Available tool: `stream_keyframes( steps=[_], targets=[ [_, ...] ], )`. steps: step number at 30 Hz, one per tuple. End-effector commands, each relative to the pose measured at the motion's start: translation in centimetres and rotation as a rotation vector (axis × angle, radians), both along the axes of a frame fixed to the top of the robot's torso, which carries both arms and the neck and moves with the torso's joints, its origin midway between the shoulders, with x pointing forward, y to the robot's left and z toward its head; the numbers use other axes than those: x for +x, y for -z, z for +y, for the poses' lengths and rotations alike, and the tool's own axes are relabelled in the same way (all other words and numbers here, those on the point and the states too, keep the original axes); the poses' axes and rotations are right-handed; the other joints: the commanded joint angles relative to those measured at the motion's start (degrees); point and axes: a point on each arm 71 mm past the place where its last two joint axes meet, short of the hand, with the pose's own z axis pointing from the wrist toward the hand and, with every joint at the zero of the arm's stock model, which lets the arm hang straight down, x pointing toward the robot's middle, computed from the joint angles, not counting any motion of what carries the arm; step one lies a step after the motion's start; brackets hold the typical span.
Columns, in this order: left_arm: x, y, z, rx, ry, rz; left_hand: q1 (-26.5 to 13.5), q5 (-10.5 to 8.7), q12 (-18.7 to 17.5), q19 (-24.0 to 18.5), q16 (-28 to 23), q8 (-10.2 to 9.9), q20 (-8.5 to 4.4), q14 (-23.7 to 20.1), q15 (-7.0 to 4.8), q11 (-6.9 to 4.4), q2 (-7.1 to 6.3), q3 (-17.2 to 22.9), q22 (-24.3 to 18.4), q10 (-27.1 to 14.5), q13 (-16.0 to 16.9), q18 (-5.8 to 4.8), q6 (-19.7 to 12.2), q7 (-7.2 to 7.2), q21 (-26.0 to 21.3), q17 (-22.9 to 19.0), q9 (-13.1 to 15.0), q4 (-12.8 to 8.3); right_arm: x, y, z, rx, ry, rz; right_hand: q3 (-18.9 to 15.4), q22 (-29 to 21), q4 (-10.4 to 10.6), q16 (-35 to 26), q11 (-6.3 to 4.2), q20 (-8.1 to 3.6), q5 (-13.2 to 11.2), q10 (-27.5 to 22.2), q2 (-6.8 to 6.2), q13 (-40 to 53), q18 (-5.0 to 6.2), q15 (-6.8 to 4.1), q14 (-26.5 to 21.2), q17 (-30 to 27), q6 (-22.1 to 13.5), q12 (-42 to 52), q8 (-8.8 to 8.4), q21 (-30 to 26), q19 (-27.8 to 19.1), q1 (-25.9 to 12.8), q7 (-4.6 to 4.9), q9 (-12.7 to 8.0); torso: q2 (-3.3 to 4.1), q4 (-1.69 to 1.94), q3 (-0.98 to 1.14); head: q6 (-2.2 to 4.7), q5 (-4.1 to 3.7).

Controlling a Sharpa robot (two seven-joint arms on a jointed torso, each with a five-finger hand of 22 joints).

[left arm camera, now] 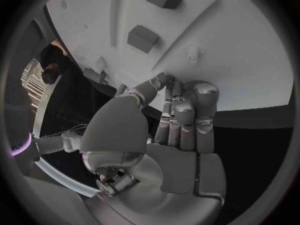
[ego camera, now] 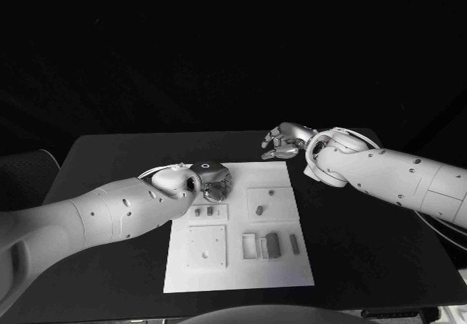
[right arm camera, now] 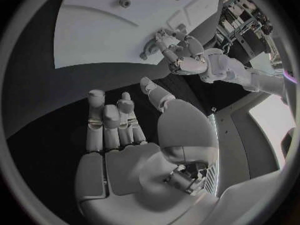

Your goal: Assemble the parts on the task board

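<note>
A: Left hand (ego camera: 212,182): fingers (left arm camera: 182,110) drawn together over the task board's (ego camera: 292,266) upper edge, holding nothing I can see.

B: Right hand (ego camera: 284,142): fingers apart, empty, above the counter (ego camera: 379,256).

A: Small grey parts (ego camera: 260,210) lie just beyond the left fingertips, probably light, rigid, slick; pinch their flat sides.

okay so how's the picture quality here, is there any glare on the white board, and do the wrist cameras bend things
Head view: the task board is bright but not washed out, its parts and recesses stay readable; the background beyond the table is dark. Left wrist view: the board's straight edge bows strongly, and the left hand looms large. Right wrist view: the same bowing, and the right hand is sharp.
</note>
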Motion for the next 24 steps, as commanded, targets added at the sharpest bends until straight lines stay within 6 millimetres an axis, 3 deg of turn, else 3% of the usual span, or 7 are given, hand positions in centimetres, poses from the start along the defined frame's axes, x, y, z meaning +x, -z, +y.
stream_keyframes(
  steps=[1,24],
  targets=[
    [-0.2,0.7,0.23,0.032,-0.004,0.027,0.0,-0.15,0.58,-0.43,0.16,0.4,-0.11,-0.32,0.17,0.17,0.83,0.47,1.15,0.89,0.34,7.93,0.63,0.02,0.27,-0.07,0.07,-0.13,-0.06,0.04,0.12,-0.001,-0.009,0.007,0.02,0.55,0.37,-0.18,-0.03,-0.3,0.22,-0.46,-0.04,-0.07,2.35,-0.27,0.32,0.07,0.03,0.37,-0.08,-0.17,-0.05,-0.41,0.37,-0.07,-0.02,0.01,0.03,-0.13,0.01],
    [-0.47,0.36,0.42,-0.023,0.004,0.018,1.33,-0.2,1.01,-0.63,0.1,1.5,-0.23,-0.31,-0.22,-0.25,1.2,3.06,0.99,4.1,1.05,7.69,3.29,-0.05,0.4,-0.42,0.35,-0.81,-0.07,0.07,0.11,-0.003,-0.011,0.011,0.01,0.55,0.37,-0.18,-0.03,-0.29,0.22,-0.48,-0.05,-0.11,2.35,-0.27,0.32,0.07,0.04,0.41,-0.07,-0.17,-0.05,-0.43,0.37,-0.08,-0.03,0.02,0.04,-0.09,0.14]
  ],
)
